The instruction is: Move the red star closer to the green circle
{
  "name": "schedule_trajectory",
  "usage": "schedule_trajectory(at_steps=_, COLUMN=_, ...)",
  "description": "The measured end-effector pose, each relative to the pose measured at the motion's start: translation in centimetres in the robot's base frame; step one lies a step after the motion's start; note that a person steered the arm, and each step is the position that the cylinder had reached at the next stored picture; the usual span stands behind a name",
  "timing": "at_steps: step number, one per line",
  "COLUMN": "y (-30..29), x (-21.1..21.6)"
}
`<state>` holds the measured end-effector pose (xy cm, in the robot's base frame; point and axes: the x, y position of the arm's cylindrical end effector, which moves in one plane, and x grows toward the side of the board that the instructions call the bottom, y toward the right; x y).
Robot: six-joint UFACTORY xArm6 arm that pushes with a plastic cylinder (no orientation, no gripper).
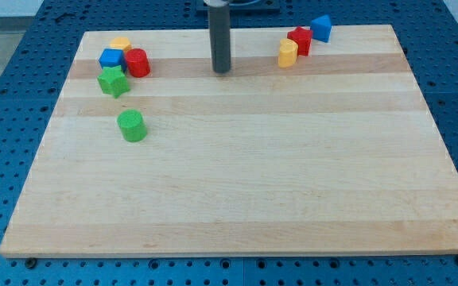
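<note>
Two clusters apart, our red star [299, 40] sits at the view's top right, the green circle [132, 125] far left; having no pincer, our tip [222, 70] must first round the star's right.

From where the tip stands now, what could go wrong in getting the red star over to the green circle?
1. The red star sits packed between a yellow block and a blue block; a push may drag either along.
2. My tip stands on the star's left, the green circle's side, so it must round the cluster first.
3. The star lies near the board's top edge; a skewed push could tip it off.
</note>
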<state>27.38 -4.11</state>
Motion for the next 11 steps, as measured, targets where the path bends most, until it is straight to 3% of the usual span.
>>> schedule_trajectory(at_steps=1, y=2.1, x=-6.1)
schedule_trajectory(at_steps=2, y=5.8, x=-7.8)
schedule_trajectory(at_steps=4, y=14.1, x=-4.3)
schedule_trajectory(at_steps=6, y=18.6, x=-4.7)
schedule_trajectory(at_steps=9, y=20.9, x=5.2)
schedule_trajectory(at_steps=11, y=26.1, x=4.4)
